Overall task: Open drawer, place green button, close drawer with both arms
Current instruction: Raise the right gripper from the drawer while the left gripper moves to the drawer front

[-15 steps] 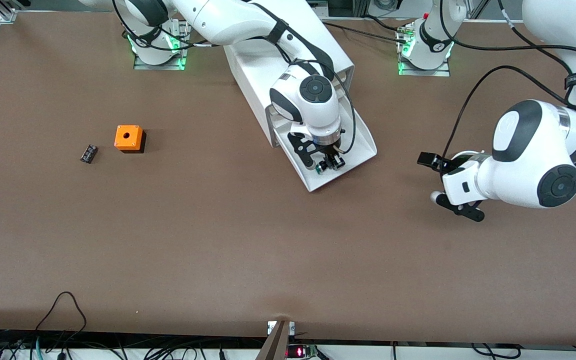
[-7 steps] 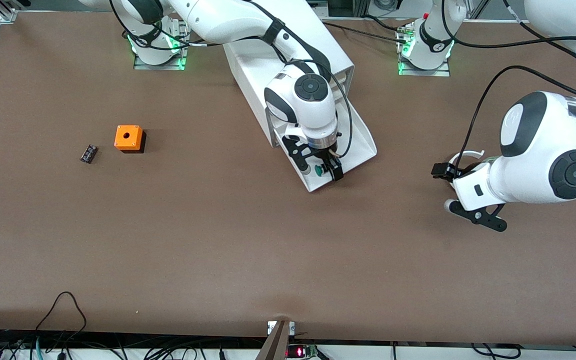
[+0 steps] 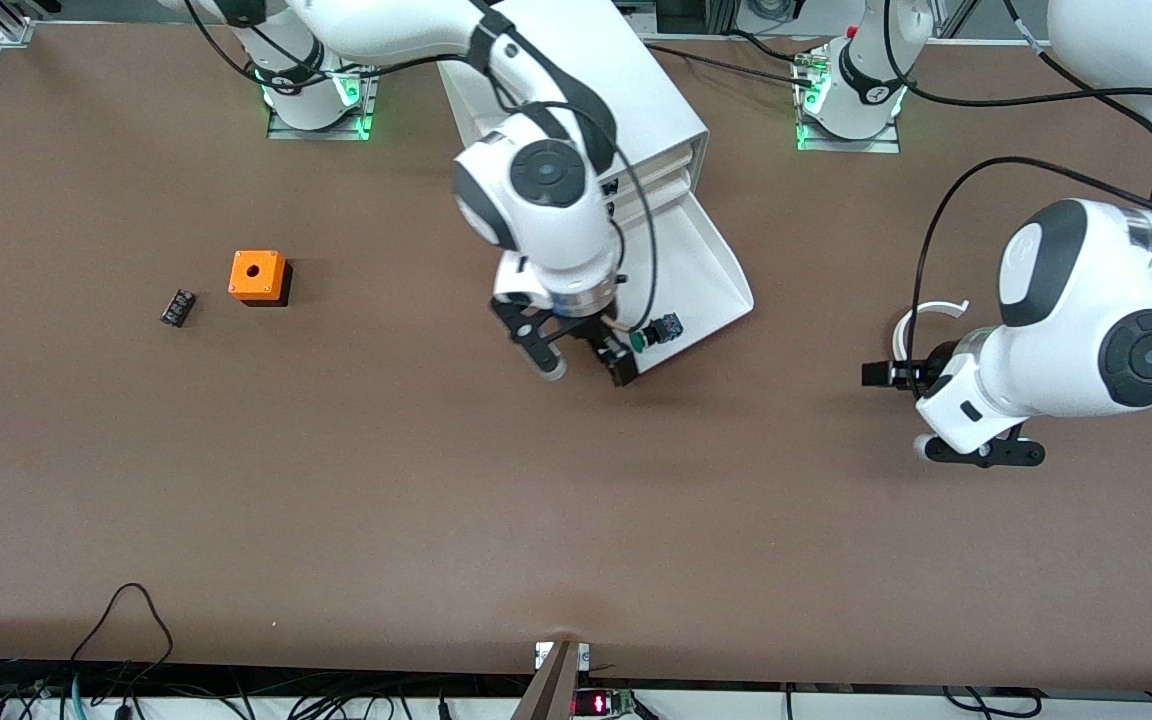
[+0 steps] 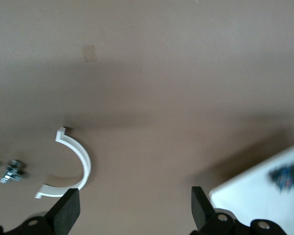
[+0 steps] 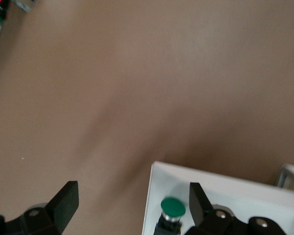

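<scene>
The right gripper point(image 3: 581, 362), fingers spread and empty, hangs over the drawer's point(image 3: 706, 285) near corner, partly hiding it. The button point(image 3: 654, 333) lies inside (green cap outward). The left gripper point(image 3: 936, 410), open, moves beside a white clip point(image 3: 926, 315). An orange cube point(image 3: 258, 277) sits apart.

An orange cube point(image 3: 258, 276) sits beside a small black block point(image 3: 177, 307), well apart from a white curved clip point(image 3: 928, 315)

White arms point(image 3: 556, 210) w/ dark grey joint rings, black cables, black 2-finger jaws.
</scene>
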`<action>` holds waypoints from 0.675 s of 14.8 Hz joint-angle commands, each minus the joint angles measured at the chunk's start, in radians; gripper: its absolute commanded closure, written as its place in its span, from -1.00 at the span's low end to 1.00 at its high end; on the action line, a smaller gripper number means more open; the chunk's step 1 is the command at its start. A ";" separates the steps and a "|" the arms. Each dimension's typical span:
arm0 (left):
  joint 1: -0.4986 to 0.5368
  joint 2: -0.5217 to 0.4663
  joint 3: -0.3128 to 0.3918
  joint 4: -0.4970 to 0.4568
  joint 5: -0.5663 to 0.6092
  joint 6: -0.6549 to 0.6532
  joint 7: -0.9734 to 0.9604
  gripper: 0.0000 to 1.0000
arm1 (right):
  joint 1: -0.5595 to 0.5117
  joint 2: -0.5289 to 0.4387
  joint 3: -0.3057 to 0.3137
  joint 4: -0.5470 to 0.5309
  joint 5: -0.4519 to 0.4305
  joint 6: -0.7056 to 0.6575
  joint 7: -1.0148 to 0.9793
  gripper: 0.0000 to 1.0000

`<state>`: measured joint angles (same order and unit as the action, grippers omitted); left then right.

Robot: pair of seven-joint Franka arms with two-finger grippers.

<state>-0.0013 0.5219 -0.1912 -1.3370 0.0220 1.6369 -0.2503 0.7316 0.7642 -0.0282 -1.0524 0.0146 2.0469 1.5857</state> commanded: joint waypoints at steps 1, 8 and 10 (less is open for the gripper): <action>-0.011 -0.074 -0.033 -0.167 0.015 0.153 -0.202 -1.00 | -0.086 -0.071 0.019 -0.020 0.028 -0.063 -0.209 -1.00; -0.011 -0.145 -0.139 -0.566 0.016 0.717 -0.548 -1.00 | -0.257 -0.173 0.011 -0.041 0.071 -0.237 -0.683 -1.00; -0.025 -0.132 -0.143 -0.603 0.022 0.771 -0.639 -0.98 | -0.299 -0.224 0.010 -0.087 0.070 -0.255 -0.801 -1.00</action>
<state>-0.0198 0.4358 -0.3300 -1.8582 0.0219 2.3519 -0.7972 0.4700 0.6130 -0.0282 -1.0630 0.0712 1.8134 0.8986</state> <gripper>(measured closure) 0.000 0.000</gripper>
